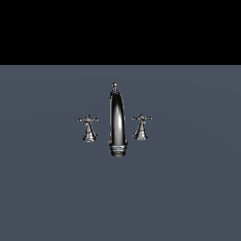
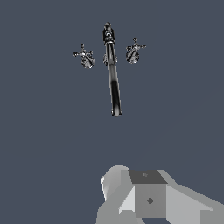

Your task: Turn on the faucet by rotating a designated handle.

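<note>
The chrome faucet [image 1: 117, 123] stands upright on the flat grey-blue surface, with a tall arched spout, a ringed base and a small finial [image 1: 114, 85] on top. One cross-topped handle [image 1: 88, 128] sits toward the exterior view's left of the spout, the other handle [image 1: 140, 126] toward its right. The wrist view looks down on the same faucet [image 2: 113, 74] and its two handles [image 2: 85, 57] [image 2: 134, 51] from well away. A grey blocky piece of the arm [image 2: 148, 197] fills that picture's edge; no separate fingers can be made out. The arm does not appear in the exterior view.
The grey-blue surface [image 1: 188, 188] spreads around the faucet on all sides. A black band lies behind its far edge in the exterior view.
</note>
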You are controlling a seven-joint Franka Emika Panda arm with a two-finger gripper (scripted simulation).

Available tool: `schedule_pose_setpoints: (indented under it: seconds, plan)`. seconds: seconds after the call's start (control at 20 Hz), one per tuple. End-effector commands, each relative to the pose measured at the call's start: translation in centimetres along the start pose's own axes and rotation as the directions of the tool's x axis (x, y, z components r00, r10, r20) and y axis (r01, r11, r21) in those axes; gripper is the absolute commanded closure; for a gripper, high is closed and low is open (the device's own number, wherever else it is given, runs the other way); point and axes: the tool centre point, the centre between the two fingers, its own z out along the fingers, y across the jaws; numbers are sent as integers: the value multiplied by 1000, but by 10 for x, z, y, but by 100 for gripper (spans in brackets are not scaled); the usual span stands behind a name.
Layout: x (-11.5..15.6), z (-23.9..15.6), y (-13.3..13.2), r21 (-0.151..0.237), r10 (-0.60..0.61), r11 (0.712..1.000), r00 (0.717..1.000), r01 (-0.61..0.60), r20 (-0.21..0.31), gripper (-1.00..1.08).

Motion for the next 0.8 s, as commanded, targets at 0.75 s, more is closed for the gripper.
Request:
schedule_pose_setpoints:
  seconds: [0.75]
  plan:
    - [89,206,83,26,340,935,918,-353,205,76]
